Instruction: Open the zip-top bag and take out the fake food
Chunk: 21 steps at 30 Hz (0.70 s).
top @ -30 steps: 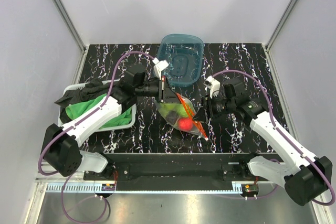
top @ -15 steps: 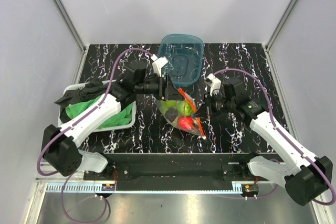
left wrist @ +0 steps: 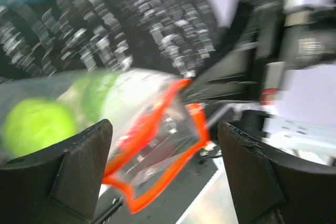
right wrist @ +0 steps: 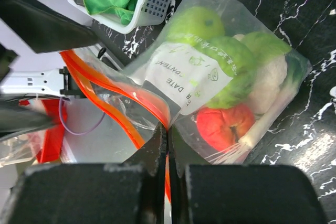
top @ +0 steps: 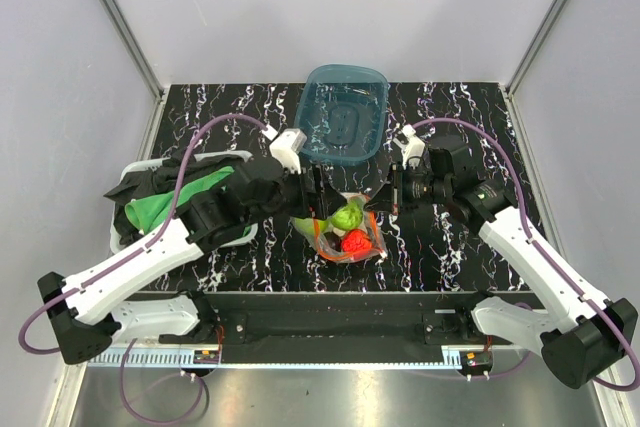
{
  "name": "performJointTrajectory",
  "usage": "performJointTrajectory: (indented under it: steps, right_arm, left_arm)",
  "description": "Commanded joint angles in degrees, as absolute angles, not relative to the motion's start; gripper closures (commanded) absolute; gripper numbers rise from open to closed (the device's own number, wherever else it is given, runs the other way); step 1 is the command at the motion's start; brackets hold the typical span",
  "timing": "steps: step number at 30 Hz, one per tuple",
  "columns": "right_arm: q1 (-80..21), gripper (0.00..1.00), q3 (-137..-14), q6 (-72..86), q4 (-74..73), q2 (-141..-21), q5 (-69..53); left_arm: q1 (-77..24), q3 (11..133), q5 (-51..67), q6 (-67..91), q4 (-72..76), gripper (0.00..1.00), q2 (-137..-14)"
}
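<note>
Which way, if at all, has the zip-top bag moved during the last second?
Yes. The zip-top bag has slid down the overhead view, away from the teal tub.

the clear crinkly plastic zip-top bag (top: 338, 237) is at the near middle of the black marbled worktop (top: 450, 247), its orange-red zip strip (left wrist: 195, 121) parted into an open loop. bunched inside at its closed end is the fake food: a green apple (right wrist: 195, 23), a green ridged round piece (right wrist: 233, 59), a white cauliflower (right wrist: 268, 85) and a red berry-like piece (right wrist: 226, 124).
</note>
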State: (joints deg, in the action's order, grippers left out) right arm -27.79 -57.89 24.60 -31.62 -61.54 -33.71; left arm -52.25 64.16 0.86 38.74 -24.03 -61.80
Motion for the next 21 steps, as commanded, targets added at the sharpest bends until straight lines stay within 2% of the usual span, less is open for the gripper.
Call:
performJointTrajectory:
  steps: [1, 6, 11, 15, 21]
  right_arm:
    - [-28.21, 1.0, -60.03, 27.77, -30.59, -60.73, -36.12]
    - [-28.21, 1.0, -61.87, 28.56, -31.46, -60.64, -36.48]
    - [-28.21, 1.0, -62.23, 29.79, -31.82, -61.08, -36.39]
    - [-28.21, 1.0, -62.75, 30.06, -32.34, -61.61, -36.47]
    - [-28.3, 1.0, -62.84, 32.78, -32.08, -62.58, -37.09]
  left_arm:
    - [-55.8, 67.31, -14.58, 42.71, -34.97, 0.13, -61.35]
    - [-57.57, 68.99, -18.89, 46.57, -43.75, 0.11, -58.01]
    - [-57.57, 62.51, -18.11, 55.88, -44.56, 0.13, -51.95]
    - [-57.57, 56.96, -14.33, 63.26, -42.98, 0.16, -48.17]
    - [-57.66, 53.26, -7.91, 64.51, -33.32, 0.19, -51.49]
